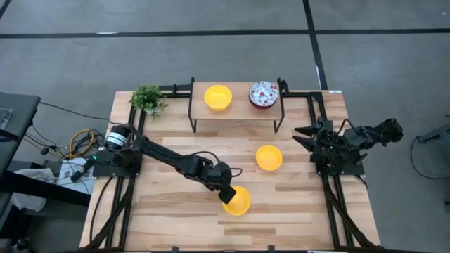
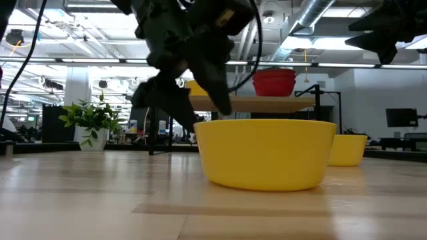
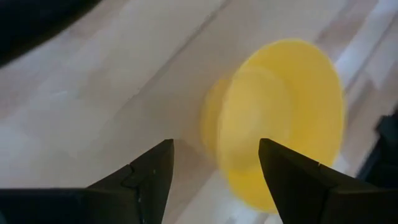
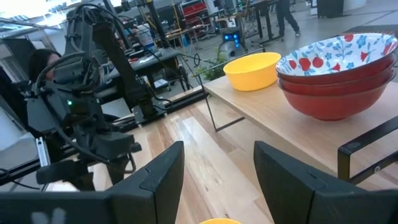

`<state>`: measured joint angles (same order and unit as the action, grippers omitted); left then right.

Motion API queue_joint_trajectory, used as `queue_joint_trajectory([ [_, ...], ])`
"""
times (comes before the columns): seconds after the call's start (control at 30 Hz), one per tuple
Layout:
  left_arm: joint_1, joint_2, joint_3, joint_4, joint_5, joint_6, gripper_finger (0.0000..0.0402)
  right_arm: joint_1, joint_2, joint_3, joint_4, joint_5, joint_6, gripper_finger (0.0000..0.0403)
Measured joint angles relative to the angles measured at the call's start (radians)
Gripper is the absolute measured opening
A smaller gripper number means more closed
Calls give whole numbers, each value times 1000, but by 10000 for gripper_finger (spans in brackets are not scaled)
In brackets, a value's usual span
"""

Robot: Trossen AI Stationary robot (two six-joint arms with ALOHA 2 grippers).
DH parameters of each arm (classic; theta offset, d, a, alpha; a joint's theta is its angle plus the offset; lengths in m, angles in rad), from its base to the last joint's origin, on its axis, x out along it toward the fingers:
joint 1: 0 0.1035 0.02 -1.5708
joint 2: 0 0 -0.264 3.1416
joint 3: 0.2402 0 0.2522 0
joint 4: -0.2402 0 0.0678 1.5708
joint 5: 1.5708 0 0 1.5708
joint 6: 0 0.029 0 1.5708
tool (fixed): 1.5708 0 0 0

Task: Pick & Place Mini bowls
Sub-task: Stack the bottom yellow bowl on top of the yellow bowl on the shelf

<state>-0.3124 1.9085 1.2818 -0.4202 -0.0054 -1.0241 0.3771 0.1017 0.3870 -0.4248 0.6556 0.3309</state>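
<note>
Left gripper hangs low over the front middle of the table, its fingers spread apart and empty, with the nearest yellow bowl just beside them on the side toward the table's front edge and right. That bowl sits upright on the wood; in the low view the fingertips stand close behind its rim, and whether they touch it cannot be told. Being round, it offers no preferred axis, so a grasp would likely take one wall of the rim. A second yellow bowl rests farther back and right, well apart. On the raised shelf stand a third yellow bowl and stacked patterned bowls. Right gripper, fingers apart, waits at the table's right edge.
</note>
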Motion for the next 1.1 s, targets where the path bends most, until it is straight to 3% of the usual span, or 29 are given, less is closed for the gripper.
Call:
queue_joint_trajectory([
  [0.2, -2, 43, 1, 21, 29, -6, 230, 0, 0, 0, 10, -2, -17, 182],
  [0.4, -2, 76, 0, 22, 66, -59, 191, 0, 0, 0, 14, -2, -18, 182],
  [0.53, -2, 77, 0, 26, 66, -83, 137, 0, 0, 0, 14, -2, -18, 182],
  [0.7, -2, 77, 0, 25, 84, -85, 29, 0, 0, 0, 14, -2, -18, 182],
  [0.77, -1, 73, 0, 24, 88, -82, 11, 0, 0, 0, 14, -2, -18, 182],
  [0.93, 12, -15, 0, 3, 108, -51, 5, 0, 0, 0, 15, -2, -17, 182],
  [1.1, 31, -206, 0, -125, 71, -27, 4, 0, 0, 0, 15, -2, -17, 182],
])
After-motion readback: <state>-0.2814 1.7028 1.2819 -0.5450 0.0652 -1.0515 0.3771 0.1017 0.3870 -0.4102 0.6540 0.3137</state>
